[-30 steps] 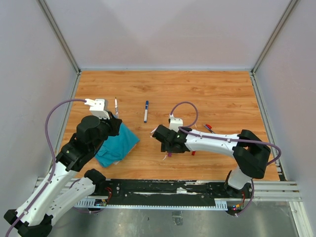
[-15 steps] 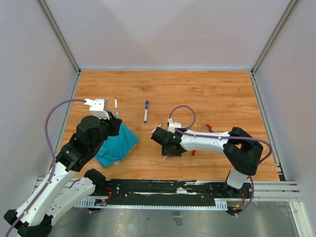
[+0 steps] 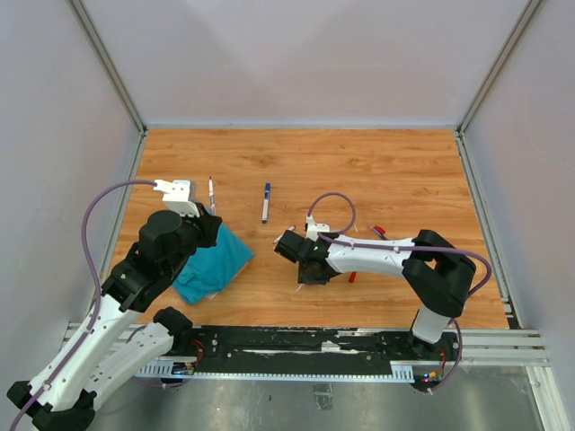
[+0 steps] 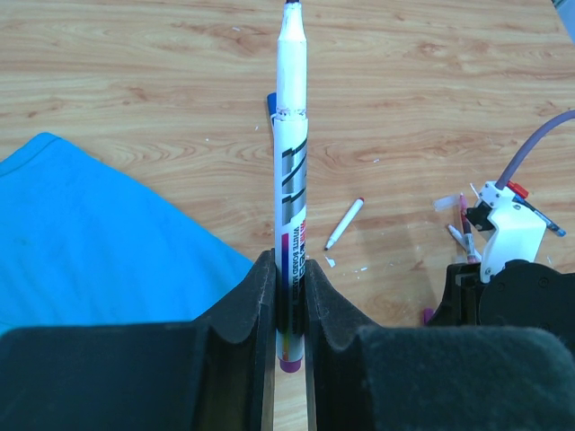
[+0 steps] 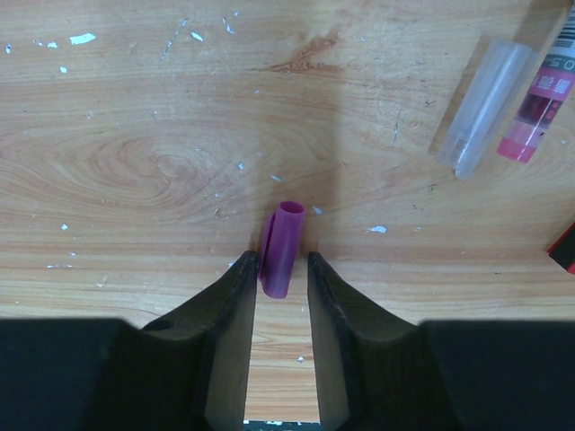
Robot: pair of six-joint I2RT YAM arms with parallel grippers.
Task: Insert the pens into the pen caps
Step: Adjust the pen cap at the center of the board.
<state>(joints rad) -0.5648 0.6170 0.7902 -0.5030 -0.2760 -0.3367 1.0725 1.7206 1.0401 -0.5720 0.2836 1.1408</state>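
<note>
Left tool clamps pen; right tool straddles purple cap, grip unclear, well inside table edges.

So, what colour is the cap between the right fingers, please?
The cap is purple; right wrist view shows it best.

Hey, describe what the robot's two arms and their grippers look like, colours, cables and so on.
The left arm and right arm both have white links with bulky black joints. A purple cable loops along each. The left gripper and right gripper each have two black fingers with curved inner faces, behind a white wrist block.
</note>
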